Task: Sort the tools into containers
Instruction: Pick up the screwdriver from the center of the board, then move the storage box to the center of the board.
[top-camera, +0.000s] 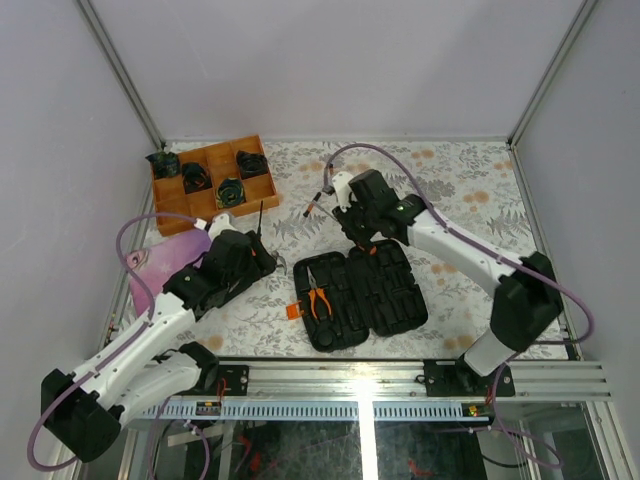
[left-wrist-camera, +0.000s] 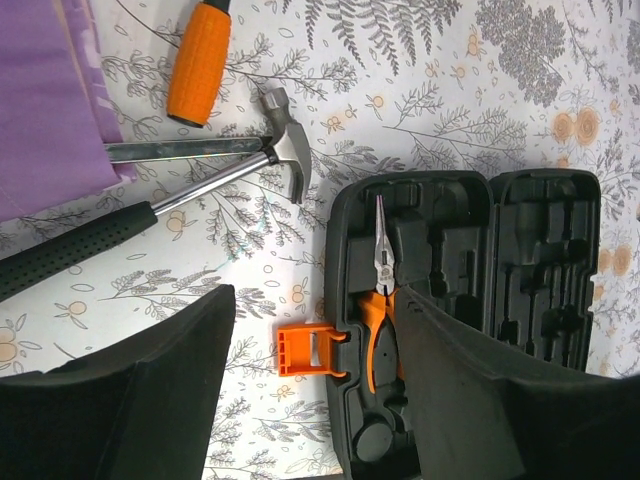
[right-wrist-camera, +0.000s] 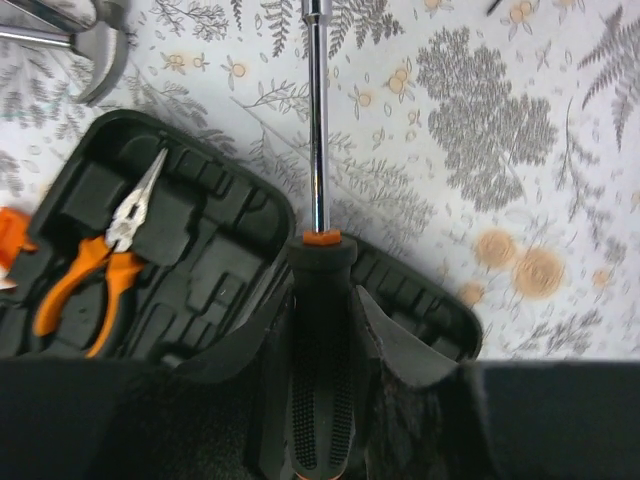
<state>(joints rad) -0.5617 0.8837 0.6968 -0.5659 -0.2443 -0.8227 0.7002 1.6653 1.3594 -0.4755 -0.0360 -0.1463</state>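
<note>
The black tool case (top-camera: 385, 290) lies open in the middle of the table, with orange-handled pliers (top-camera: 318, 300) in its left half and an orange tab (top-camera: 295, 312) at its left edge. My right gripper (right-wrist-camera: 320, 330) is shut on a black-handled screwdriver (right-wrist-camera: 320, 400), held over the case's far edge (right-wrist-camera: 440, 300) with its steel shaft (right-wrist-camera: 318, 120) pointing away. My left gripper (left-wrist-camera: 310, 385) is open and empty, above the table left of the case, near the hammer's head. A hammer (left-wrist-camera: 285, 155) and an orange-handled screwdriver (left-wrist-camera: 200, 60) lie on the table left of the case (left-wrist-camera: 530, 250).
An orange-brown wooden divided tray (top-camera: 258, 198) with dark items stands at the back left. A purple sheet (top-camera: 165, 262) lies under my left arm and also shows in the left wrist view (left-wrist-camera: 45, 100). A thin small driver (top-camera: 314, 203) lies behind the case. Walls close the table.
</note>
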